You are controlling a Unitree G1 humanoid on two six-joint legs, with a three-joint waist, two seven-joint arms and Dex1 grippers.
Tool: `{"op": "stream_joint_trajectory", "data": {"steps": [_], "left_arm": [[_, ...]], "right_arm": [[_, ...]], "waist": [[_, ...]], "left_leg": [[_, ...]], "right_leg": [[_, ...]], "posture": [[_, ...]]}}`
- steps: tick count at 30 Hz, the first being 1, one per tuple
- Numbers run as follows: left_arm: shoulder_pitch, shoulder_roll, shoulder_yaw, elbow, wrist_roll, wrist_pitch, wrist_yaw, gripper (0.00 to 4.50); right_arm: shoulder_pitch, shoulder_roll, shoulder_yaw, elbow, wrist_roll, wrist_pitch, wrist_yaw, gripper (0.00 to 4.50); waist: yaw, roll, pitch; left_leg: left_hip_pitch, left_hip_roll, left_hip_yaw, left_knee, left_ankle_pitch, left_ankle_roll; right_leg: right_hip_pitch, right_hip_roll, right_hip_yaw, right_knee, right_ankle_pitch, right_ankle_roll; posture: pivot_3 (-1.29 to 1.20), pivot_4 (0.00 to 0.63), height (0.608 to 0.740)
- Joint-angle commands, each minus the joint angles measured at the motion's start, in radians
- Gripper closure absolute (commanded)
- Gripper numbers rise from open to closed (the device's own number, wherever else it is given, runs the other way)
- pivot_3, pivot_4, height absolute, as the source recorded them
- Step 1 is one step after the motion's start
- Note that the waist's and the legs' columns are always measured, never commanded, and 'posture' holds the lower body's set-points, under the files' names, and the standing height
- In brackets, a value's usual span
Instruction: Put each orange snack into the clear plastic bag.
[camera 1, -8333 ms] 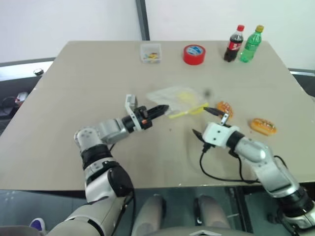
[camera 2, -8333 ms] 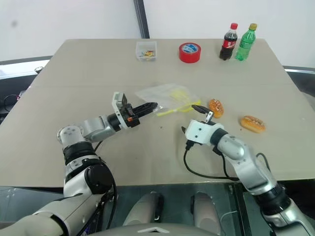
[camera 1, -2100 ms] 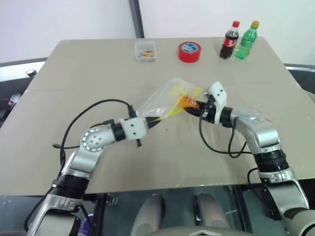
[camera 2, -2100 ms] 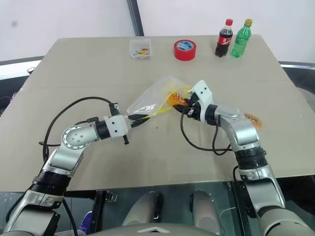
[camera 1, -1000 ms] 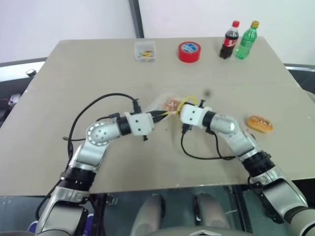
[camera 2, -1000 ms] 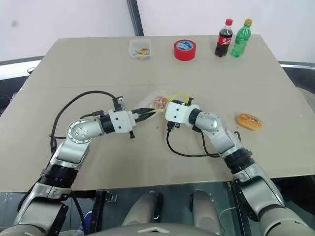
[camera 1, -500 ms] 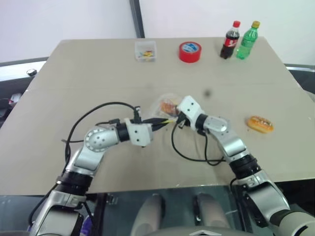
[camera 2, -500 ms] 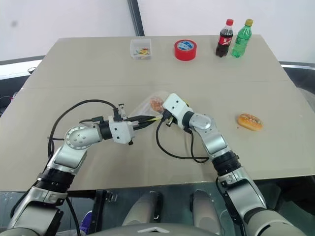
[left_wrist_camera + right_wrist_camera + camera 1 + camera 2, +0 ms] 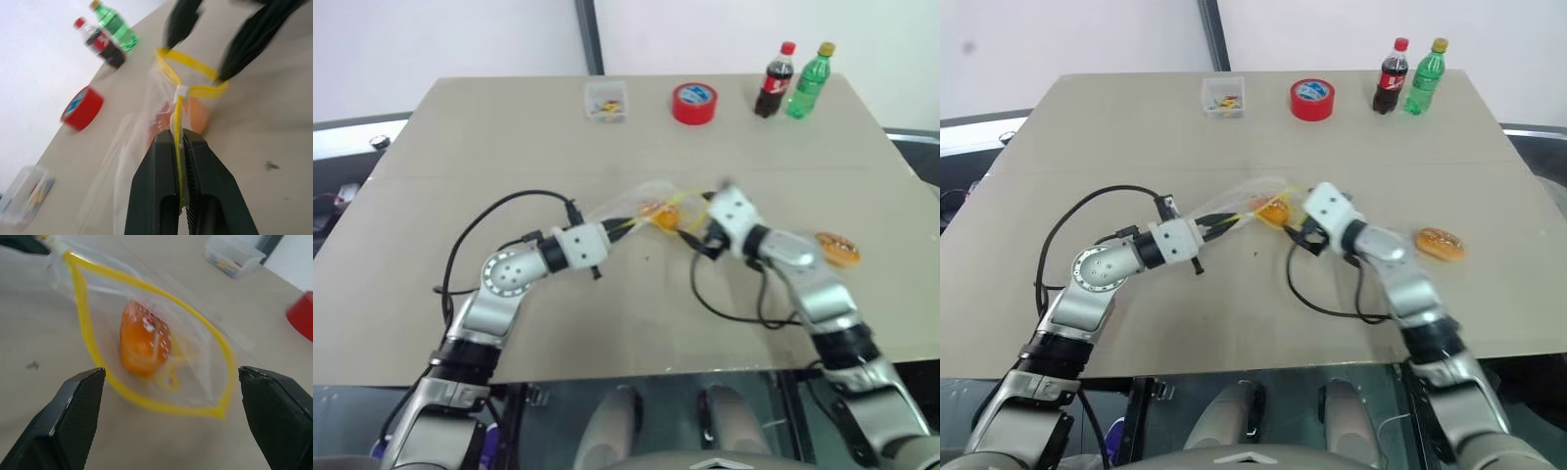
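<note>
Head views: the left gripper (image 9: 619,227) is clamped tight on the yellow seal strip of the bag (image 9: 631,204), holding the bag's mouth up off the table (image 9: 460,147); one snack (image 9: 655,211) sits inside the bag near its mouth; the right gripper (image 9: 690,233) is just beside the mouth, blurred; the second snack (image 9: 837,250) lies on the table well apart, on the robot's right; a clear box (image 9: 608,100), red tape (image 9: 694,103), a cola bottle (image 9: 775,79) and a green bottle (image 9: 807,79) stand along the far edge.

Left wrist view: its fingers (image 9: 161,181) are pressed together on the strip; the two black fingers of the other gripper show beyond the looped mouth.

Right wrist view: its fingers (image 9: 68,416) stand spread wide with nothing between them; the snack lies in the bag, ringed by the yellow strip.
</note>
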Motion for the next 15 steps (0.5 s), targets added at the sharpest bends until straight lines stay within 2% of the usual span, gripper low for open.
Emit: {"op": "stream_joint_trajectory", "data": {"steps": [1,5,7,11,15], "left_arm": [[-0.020,-0.013,0.014,-0.001,-0.006,0.006,0.021,4.50],[-0.033,-0.024,0.010,0.017,-0.008,0.000,0.015,4.50],[-0.035,-0.025,0.009,0.026,-0.008,-0.007,0.012,4.50],[-0.042,-0.029,0.005,0.046,-0.009,-0.020,0.004,4.50],[-0.051,-0.033,0.005,0.059,-0.016,-0.027,-0.003,4.50]], "right_arm": [[0.074,-0.095,-0.096,-0.114,0.011,-0.012,0.008,0.05],[0.196,-0.289,-0.225,0.000,-0.046,-0.087,0.006,0.05],[0.227,-0.344,-0.270,0.054,-0.035,-0.110,0.012,0.05],[0.240,-0.407,-0.303,0.170,-0.035,-0.145,0.020,0.05],[0.219,-0.409,-0.295,0.252,-0.011,-0.127,0.038,0.05]], "waist": [[-0.001,0.000,0.000],[0.002,0.000,0.000],[0.005,0.000,0.000],[-0.007,0.000,0.000],[-0.005,0.000,0.000]], "left_leg": [[0.000,0.000,0.000,0.000,0.000,0.000],[0.001,0.000,0.001,0.000,0.000,0.000],[0.002,0.000,0.001,0.000,0.000,0.000],[0.004,0.001,0.002,0.000,0.000,0.000],[0.005,0.001,0.002,0.000,0.000,0.000]], "right_leg": [[0.000,0.000,0.000,0.000,0.000,0.000],[0.001,0.000,0.000,0.000,0.000,0.000],[0.002,0.000,0.000,0.000,0.000,0.000],[0.003,0.001,0.001,0.000,0.000,0.000],[0.004,0.001,0.001,0.000,0.000,0.000]], "posture": [[0.00,0.150,0.740],[0.00,0.150,0.740],[0.00,0.150,0.740],[0.00,0.150,0.740],[0.00,0.150,0.740]]}}
